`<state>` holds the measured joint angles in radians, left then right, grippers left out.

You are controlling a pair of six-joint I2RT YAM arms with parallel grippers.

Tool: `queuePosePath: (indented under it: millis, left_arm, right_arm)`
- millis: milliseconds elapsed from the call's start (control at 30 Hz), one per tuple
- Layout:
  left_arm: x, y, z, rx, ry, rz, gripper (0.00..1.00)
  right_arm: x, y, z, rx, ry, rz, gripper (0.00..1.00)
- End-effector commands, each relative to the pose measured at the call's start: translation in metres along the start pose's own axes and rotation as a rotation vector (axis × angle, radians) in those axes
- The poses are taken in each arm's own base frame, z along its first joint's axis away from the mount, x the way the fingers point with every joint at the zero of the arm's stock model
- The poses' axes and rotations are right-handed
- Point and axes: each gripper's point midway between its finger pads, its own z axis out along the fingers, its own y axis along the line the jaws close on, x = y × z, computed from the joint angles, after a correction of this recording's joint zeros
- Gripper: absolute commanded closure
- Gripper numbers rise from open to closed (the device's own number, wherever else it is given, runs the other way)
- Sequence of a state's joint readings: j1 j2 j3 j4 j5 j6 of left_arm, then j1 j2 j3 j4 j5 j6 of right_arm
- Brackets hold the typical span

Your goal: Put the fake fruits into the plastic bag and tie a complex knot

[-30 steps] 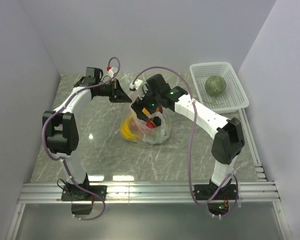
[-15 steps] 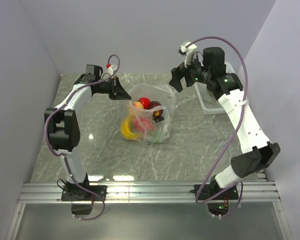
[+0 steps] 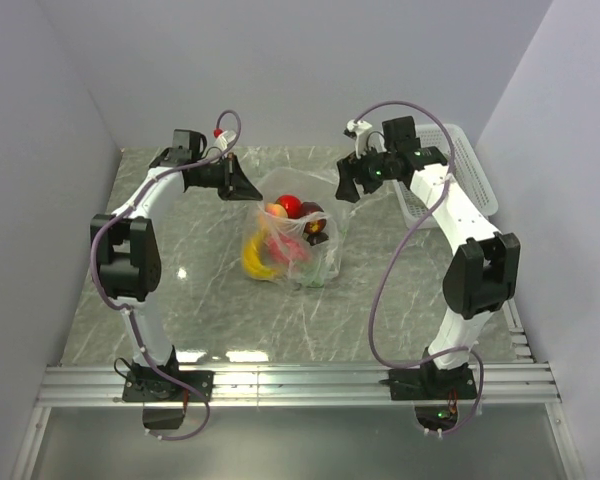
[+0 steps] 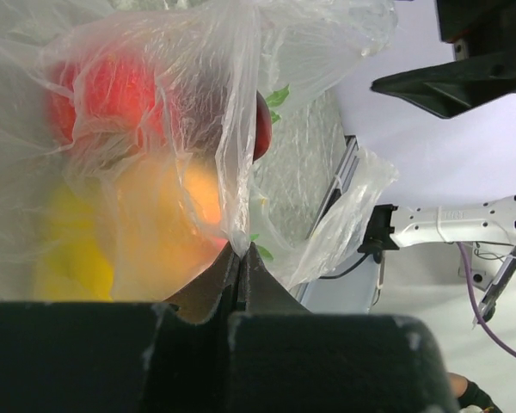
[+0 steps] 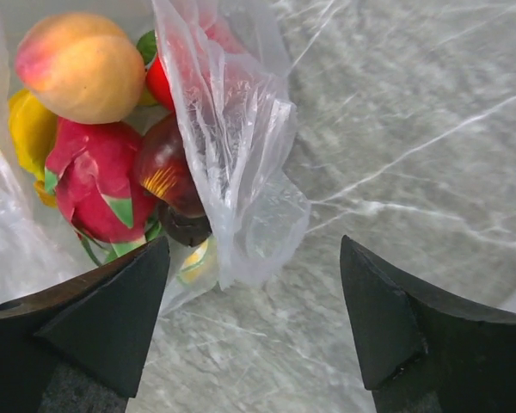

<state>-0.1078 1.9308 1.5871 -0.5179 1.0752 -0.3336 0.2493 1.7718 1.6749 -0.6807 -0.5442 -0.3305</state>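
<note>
The plastic bag (image 3: 318, 250) stands open on the marble table with the fake fruits inside: a red ball (image 3: 290, 205), a yellow banana (image 3: 252, 258), an orange-yellow piece (image 5: 82, 64) and a magenta-red piece (image 5: 95, 185). My left gripper (image 4: 238, 249) is shut on the bag's thin film at its back left rim and holds that side up. My right gripper (image 5: 254, 245) hangs open just above the bag's right edge. A loose flap of the bag (image 5: 241, 155) lies below, between its fingers, and they do not touch it.
A white lattice basket (image 3: 477, 185) sits at the back right, mostly hidden behind my right arm. Grey walls close in the table at the back and on both sides. Bare marble (image 5: 413, 129) lies to the right of the bag.
My right arm left the bag's mouth, swung up to the back right, and has come back down-left to the bag's right edge. Its jaws have narrowed slightly. The left gripper has stayed put.
</note>
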Motion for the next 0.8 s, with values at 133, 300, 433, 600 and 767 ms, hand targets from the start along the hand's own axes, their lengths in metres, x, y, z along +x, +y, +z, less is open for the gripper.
queuePosePath:
  millis: [133, 300, 433, 600, 767]
  left_arm:
    - [-0.015, -0.006, -0.005, 0.004, -0.022, 0.072, 0.99]
    - [-0.019, -0.007, -0.006, 0.000, -0.038, 0.075, 0.96]
    - [-0.030, -0.025, -0.017, -0.022, -0.073, 0.159, 0.71]
    - [-0.035, -0.052, -0.041, -0.092, -0.109, 0.285, 0.45]
    - [-0.018, -0.083, -0.061, -0.110, -0.181, 0.380, 0.32]
  right_arm:
    - [0.001, 0.019, 0.007, -0.111, -0.028, -0.001, 0.35]
    - [0.005, 0.033, 0.002, -0.174, -0.023, 0.013, 1.00]
    - [-0.022, 0.057, -0.025, -0.223, -0.119, 0.056, 1.00]
    - [-0.040, 0.078, -0.046, -0.270, -0.186, 0.109, 1.00]
    - [-0.035, 0.092, -0.055, -0.312, -0.199, 0.180, 1.00]
